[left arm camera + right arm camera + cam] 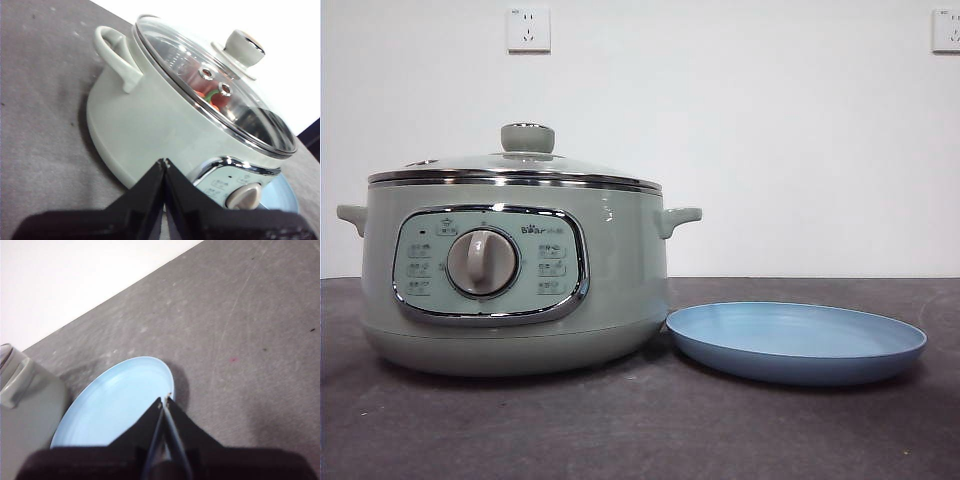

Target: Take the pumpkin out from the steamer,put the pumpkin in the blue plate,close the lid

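The sage-green steamer (pixel 510 290) stands on the table at the left, with the glass lid (pixel 520 163) closed on it. The blue plate (pixel 796 340) lies empty just right of the steamer. In the left wrist view the pumpkin (pixel 212 100) shows as orange and green through the lid (pixel 215 80), inside the steamer (pixel 150 125). My left gripper (pixel 164 162) is shut and empty, held off the steamer's side. My right gripper (pixel 165 401) is shut and empty, clear of the blue plate (pixel 115 405). Neither gripper shows in the front view.
The dark grey table (pixel 640 430) runs to a white wall with two sockets (pixel 528 30). The steamer's side handles (pixel 678 218) stick out at left and right. Its control panel with the dial (pixel 482 263) faces the front.
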